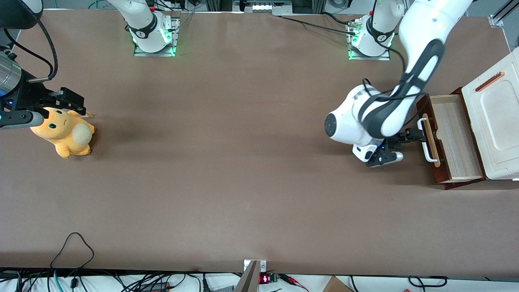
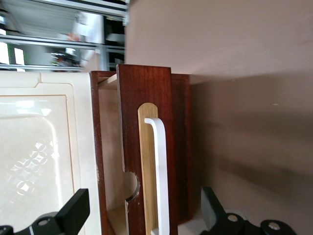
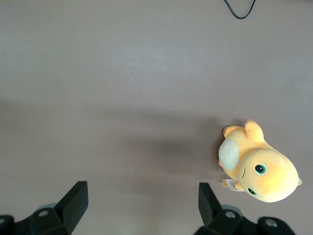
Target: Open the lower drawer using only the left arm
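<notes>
Here the upper drawer (image 1: 453, 140) stood pulled out from under the cabinet's white moulded top (image 1: 496, 121) at the working arm's end of the table (image 1: 227, 170), its pale wood inside exposed. The left arm (image 1: 389, 109) reached down in front of the drawer, and its gripper (image 2: 144, 215) had its fingers (image 2: 73, 211) spread wide, one to each side of the white handle (image 2: 160, 171) without pinching it. A yellow plush toy (image 1: 65, 132) lay toward the parked arm's end.
</notes>
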Action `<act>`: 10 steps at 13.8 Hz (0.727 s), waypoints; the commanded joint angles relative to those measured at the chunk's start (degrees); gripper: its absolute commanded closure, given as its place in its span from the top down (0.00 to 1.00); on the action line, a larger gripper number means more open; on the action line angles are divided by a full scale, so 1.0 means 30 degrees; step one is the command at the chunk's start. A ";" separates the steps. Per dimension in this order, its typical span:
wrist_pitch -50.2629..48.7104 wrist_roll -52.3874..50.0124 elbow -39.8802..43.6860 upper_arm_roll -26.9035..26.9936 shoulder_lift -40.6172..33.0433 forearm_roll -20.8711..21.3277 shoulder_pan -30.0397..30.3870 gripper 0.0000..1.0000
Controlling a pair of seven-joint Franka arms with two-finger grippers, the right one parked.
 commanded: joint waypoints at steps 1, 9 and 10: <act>0.1581 0.2419 0.0739 0.0514 -0.2090 -0.3591 0.0156 1.00; 0.1878 1.2199 0.4875 0.6045 -0.5666 -1.6101 -0.0137 1.00; 0.1908 1.3460 0.4847 0.6983 -0.6106 -1.7363 -0.0282 1.00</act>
